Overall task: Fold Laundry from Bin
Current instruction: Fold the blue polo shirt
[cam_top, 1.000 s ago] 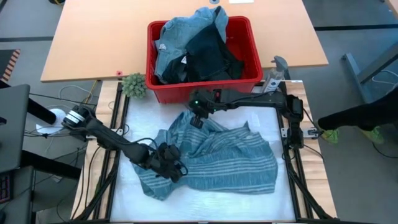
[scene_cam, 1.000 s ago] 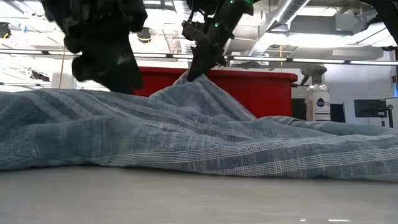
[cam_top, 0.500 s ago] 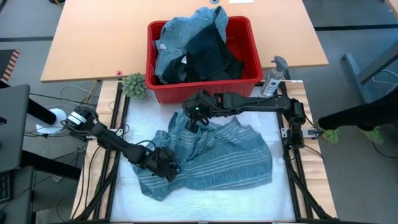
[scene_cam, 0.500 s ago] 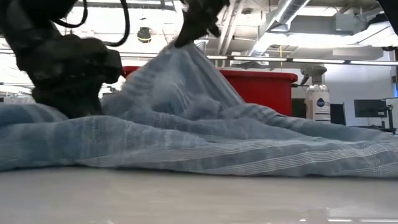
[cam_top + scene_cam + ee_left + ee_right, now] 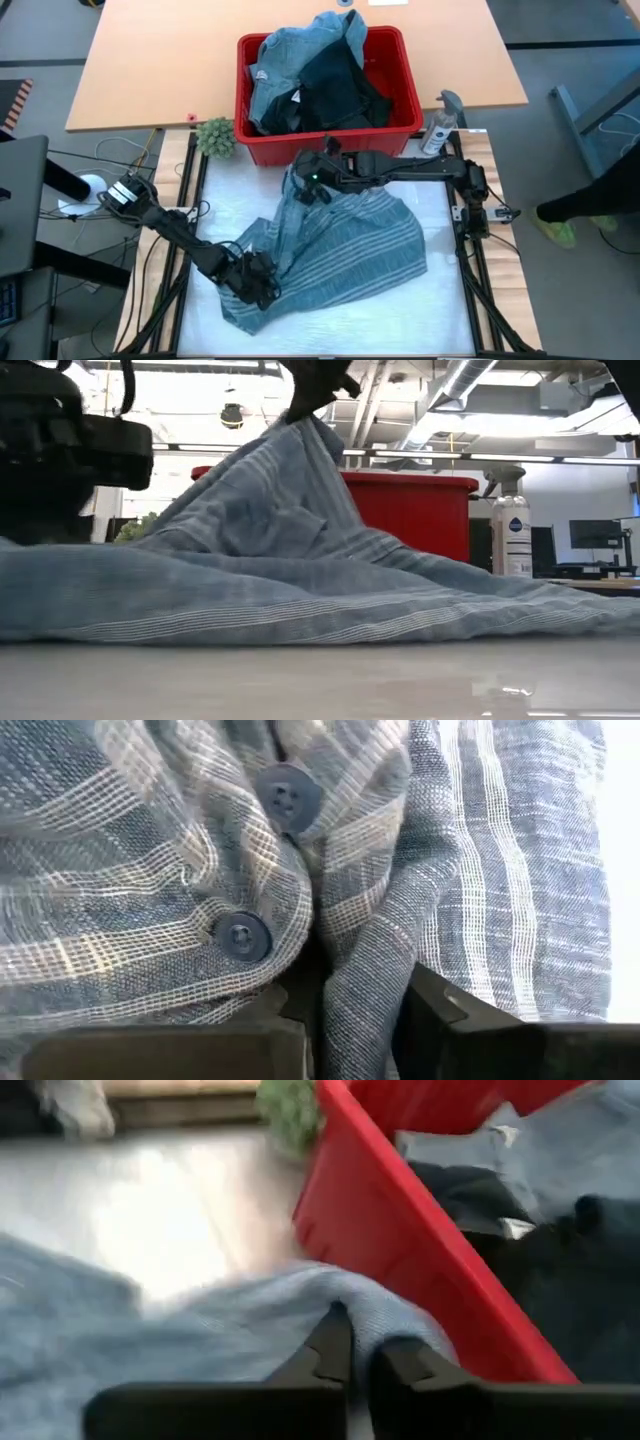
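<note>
A blue-grey white-striped shirt (image 5: 350,250) lies crumpled on the white table, its far part drawn up into a peak (image 5: 300,450). At that peak, just in front of the bin, my right gripper (image 5: 308,190) is shut on the cloth. My left gripper (image 5: 262,285) is down on the shirt's near left part, partly open around a fold beside two dark buttons (image 5: 243,935). The red bin (image 5: 330,145) stands at the far side, holding light blue and dark garments (image 5: 320,80). My left gripper has a raised fold of the shirt (image 5: 350,990) between its two fingers, beside the buttoned edge. It slants down from the table's left. The cloth around the fold rests on the table. My right gripper pinches a hump of the shirt's far part (image 5: 350,1295) between its fingertips, slanting down from the right. That part is lifted clear; the cloth falls away from it like a tent, and the rest lies on the table.
A spray bottle (image 5: 440,125) stands at the bin's right and a small green plant (image 5: 215,137) at its left. Bare white table (image 5: 350,330) lies in front of the shirt. A person's leg and shoe (image 5: 585,205) show beyond the table's right side.
My right gripper has risen, pulling the shirt's far part up into a taller peak, and the shirt's right side has drawn in toward the middle. My left gripper has gone down and toward the table's near edge, onto the shirt's left part.
</note>
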